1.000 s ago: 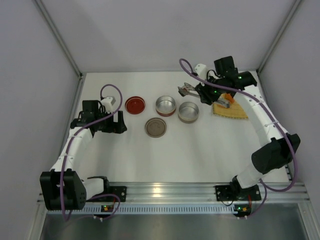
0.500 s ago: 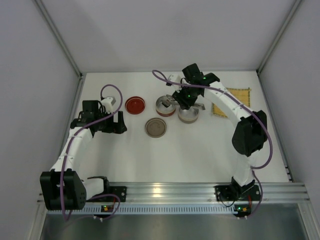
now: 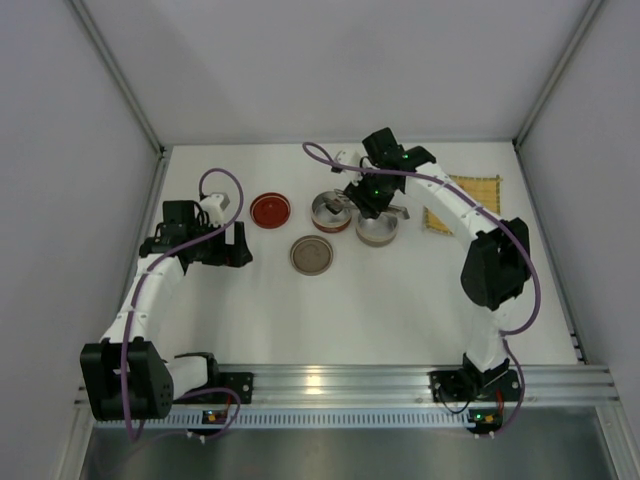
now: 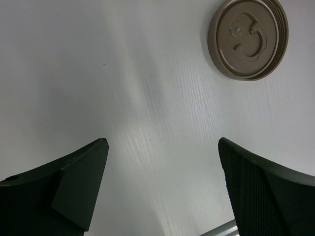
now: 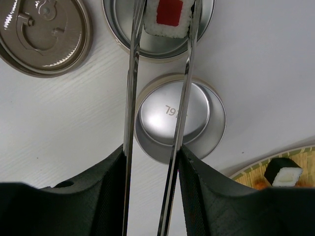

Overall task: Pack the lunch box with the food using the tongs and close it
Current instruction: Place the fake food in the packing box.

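Observation:
My right gripper (image 5: 152,150) (image 3: 368,196) is shut on the silver tongs (image 5: 132,88), both thin arms pressed between its fingers. The tong tips pinch a piece of food (image 5: 168,17), a white rice block with a red top. It hangs over the far lunch box tin (image 5: 160,49) (image 3: 330,212), which has a red rim. A second open tin (image 5: 197,118) (image 3: 377,228) lies right under the tongs. More food, a dark-wrapped roll (image 5: 284,172), rests on the yellow mat (image 5: 307,162). My left gripper (image 4: 162,142) (image 3: 238,245) is open over bare table at the left.
A brown lid (image 3: 311,254) (image 4: 248,37) lies in front of the tins. A red lid (image 3: 271,210) sits to their left. The yellow mat (image 3: 482,190) is at the back right, partly under my right arm. Grey walls close in the table.
My right arm swung left from the mat to above the tins, carrying the tongs and the food piece. It has barely moved in the last half second. The left arm stayed still.

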Available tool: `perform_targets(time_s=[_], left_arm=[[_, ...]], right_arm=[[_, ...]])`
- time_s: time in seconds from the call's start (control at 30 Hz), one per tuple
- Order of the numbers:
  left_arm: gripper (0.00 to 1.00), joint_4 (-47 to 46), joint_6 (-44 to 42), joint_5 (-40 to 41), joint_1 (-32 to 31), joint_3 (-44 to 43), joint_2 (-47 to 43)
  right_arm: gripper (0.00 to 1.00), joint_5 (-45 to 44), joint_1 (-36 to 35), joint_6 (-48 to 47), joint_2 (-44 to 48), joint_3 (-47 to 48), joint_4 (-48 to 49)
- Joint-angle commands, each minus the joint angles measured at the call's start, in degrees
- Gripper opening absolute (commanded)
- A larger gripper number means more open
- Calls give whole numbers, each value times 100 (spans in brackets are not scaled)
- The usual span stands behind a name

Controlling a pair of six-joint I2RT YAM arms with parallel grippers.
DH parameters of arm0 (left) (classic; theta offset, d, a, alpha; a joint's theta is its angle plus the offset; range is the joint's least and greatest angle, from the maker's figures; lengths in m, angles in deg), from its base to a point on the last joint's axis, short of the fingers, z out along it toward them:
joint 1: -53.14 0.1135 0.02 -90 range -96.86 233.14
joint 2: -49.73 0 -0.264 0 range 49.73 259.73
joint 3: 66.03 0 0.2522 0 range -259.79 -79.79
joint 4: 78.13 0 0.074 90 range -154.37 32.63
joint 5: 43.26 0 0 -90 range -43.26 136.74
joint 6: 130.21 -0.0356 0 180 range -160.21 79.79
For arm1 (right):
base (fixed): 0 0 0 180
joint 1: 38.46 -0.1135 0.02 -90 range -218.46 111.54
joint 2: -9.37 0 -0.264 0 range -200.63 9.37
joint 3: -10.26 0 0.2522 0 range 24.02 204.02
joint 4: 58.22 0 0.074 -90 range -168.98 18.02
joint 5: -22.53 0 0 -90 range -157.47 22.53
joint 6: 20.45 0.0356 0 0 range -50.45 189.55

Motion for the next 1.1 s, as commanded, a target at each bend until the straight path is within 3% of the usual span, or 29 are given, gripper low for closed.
perform_targets(time_s=[0.0, 0.7, 1.07], left_arm=[[98, 4, -56, -141, 33, -153, -2], [98, 4, -74, -167, 42, -145, 42], [98, 4, -65, -202, 33, -145, 50]], right_arm=[[27, -51, -78, -111, -40, 278, 147], [30, -95, -87, -383, -189, 366, -152], [37, -183, -122, -532, -233, 629, -529]])
